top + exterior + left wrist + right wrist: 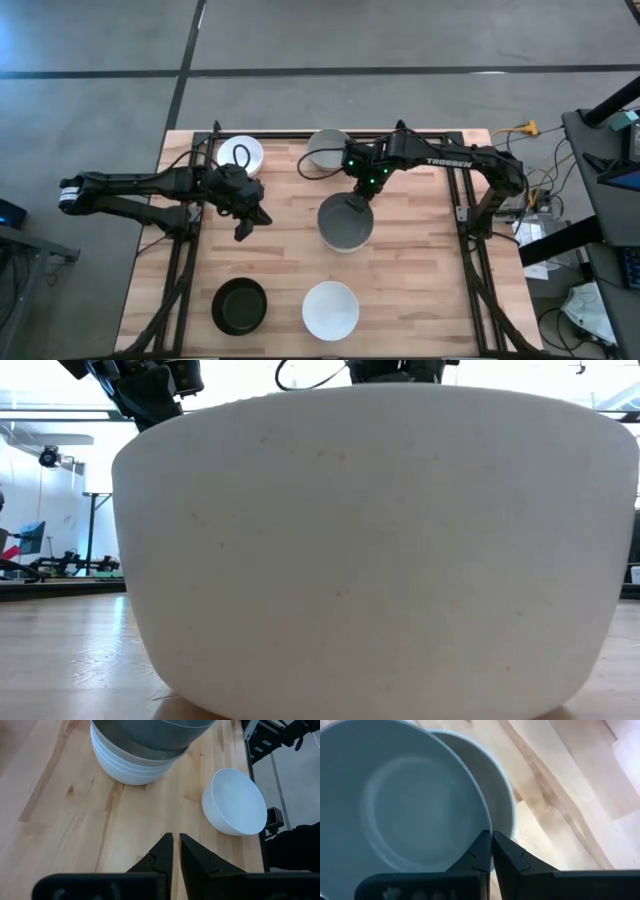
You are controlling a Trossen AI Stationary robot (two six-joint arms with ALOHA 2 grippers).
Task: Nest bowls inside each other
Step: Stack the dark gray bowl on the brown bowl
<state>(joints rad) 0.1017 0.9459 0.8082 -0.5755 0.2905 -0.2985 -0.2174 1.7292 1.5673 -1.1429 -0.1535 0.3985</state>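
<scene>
Right gripper point(358, 203): fingers pinched on rim of grey bowl point(345, 222), table centre, over a white stack point(127, 767).
Left gripper point(244, 228): closed, empty, beside stack.
Handling: stiff, smooth, likely slippery, chippable; take by rim.
Loose bowls: white point(330, 309), black point(240, 306) near front edge.
Room: open wood point(420, 290) between.

Grey bowl point(345, 222) pinched at its rim by the right pincer point(361, 198), tilted over stacked white bowls point(131, 764); others scattered around.
</scene>
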